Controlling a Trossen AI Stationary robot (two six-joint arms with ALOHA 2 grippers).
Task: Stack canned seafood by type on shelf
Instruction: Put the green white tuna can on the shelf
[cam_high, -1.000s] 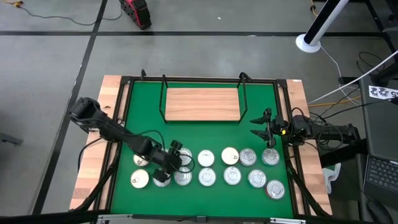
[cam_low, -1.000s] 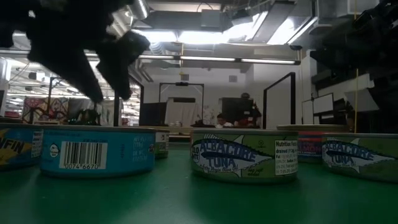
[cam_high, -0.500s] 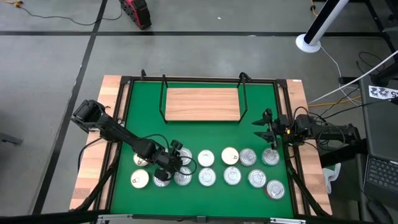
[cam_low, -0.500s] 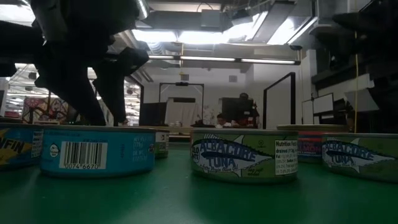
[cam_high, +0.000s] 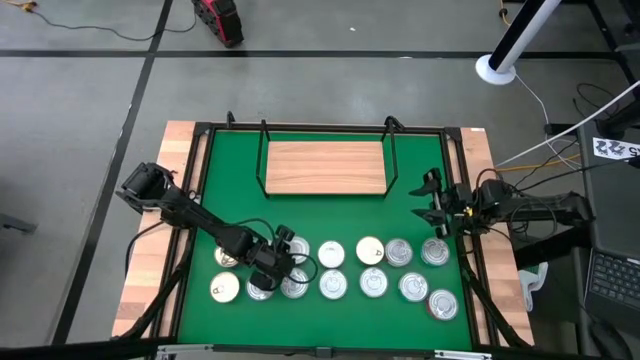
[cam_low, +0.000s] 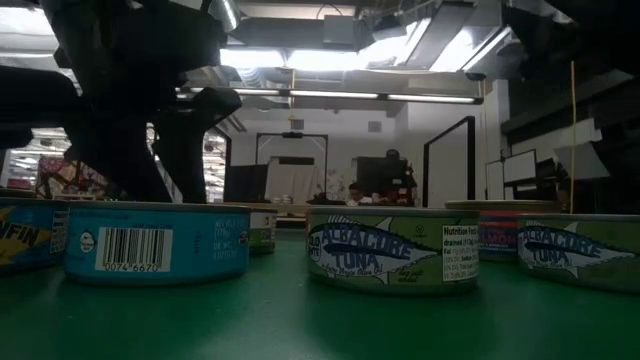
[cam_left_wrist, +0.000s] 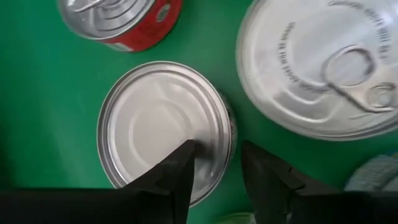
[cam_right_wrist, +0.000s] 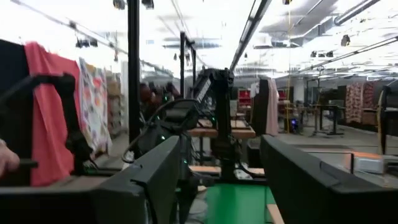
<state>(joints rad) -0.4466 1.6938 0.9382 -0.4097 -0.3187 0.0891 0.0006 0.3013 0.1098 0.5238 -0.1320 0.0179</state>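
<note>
Canned seafood tin (cam_left_wrist: 165, 127) sits partly hidden under the left gripper (cam_left_wrist: 217, 177), jaws half-open astride its rim.

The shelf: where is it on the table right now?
In the high view the shelf sits bare at the far middle of the green mat, beyond the rows of tins, with the right gripper just off its right end.

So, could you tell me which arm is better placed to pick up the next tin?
Left. The left gripper is down among the tins, its fingers straddling the rim of a plain-lidded tin. The right gripper hangs open by the mat's right edge, above the tin rows.
</note>
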